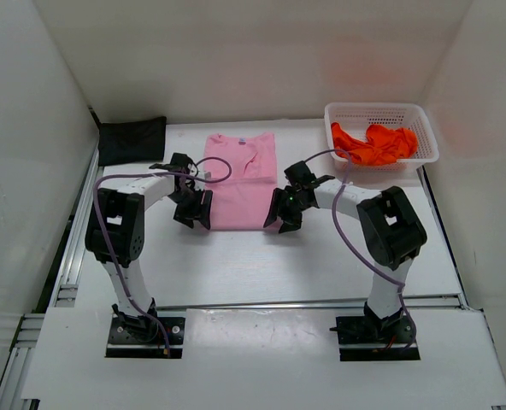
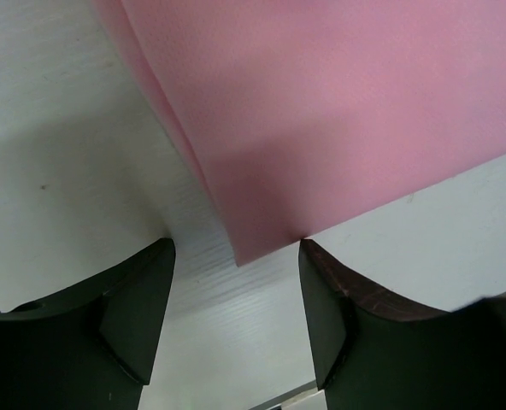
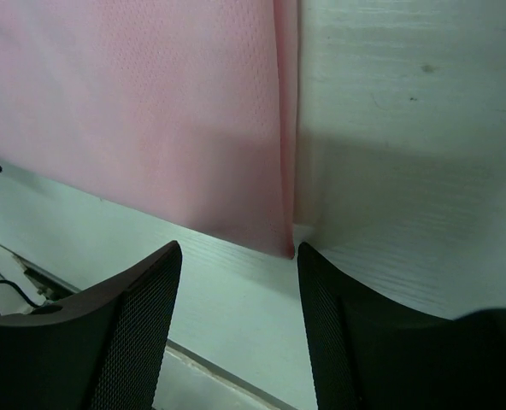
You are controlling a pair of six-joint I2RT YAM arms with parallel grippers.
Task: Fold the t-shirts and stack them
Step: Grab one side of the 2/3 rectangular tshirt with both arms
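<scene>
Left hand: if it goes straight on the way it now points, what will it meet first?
Most likely the near corner of the pink t-shirt. It lies just ahead of the open left hand, in line with its gap, flat on the table. How far off it is remains unclear.

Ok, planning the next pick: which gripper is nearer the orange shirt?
Right. The right gripper is at the pink shirt's near right corner, the orange shirt in the basket beyond to its right; the left gripper is at the near left corner, farther off.
</scene>
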